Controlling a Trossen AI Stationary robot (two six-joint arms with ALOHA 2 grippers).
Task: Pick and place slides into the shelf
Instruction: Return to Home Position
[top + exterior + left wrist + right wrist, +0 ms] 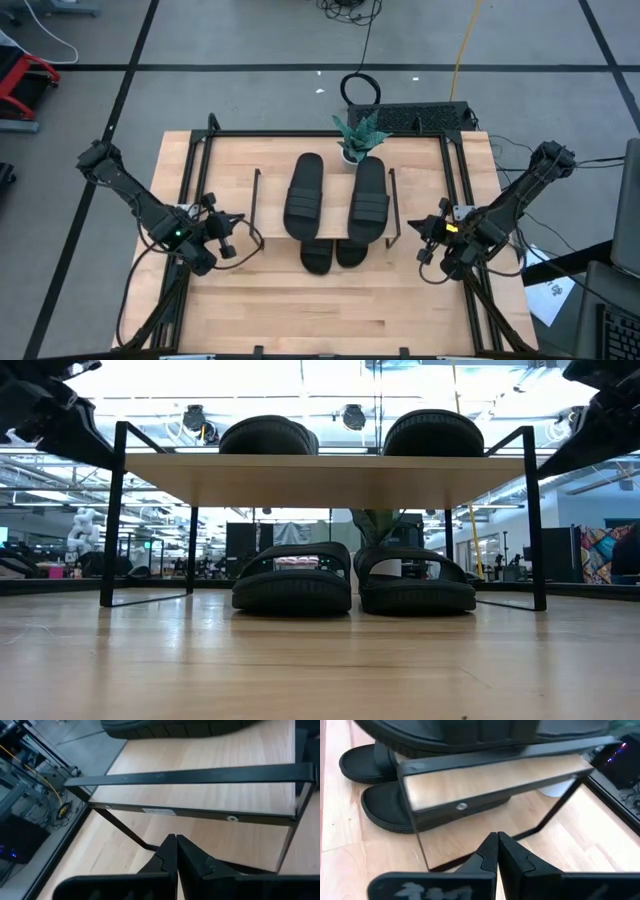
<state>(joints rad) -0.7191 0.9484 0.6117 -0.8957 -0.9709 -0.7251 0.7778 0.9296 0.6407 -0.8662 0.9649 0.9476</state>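
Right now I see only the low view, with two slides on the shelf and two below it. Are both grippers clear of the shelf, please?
Observer: Yes. The left gripper hangs beside the left end of the shelf, not touching it, with its fingers shut on nothing.
Operator: And the right one?
Observer: The right gripper hangs beside the right end, also apart from the frame, shut and empty.
Operator: Are the lower slides fully under the shelf?
Observer: No. Seen from above, the ends of the two lower slides stick out past the shelf's edge on your camera's side.
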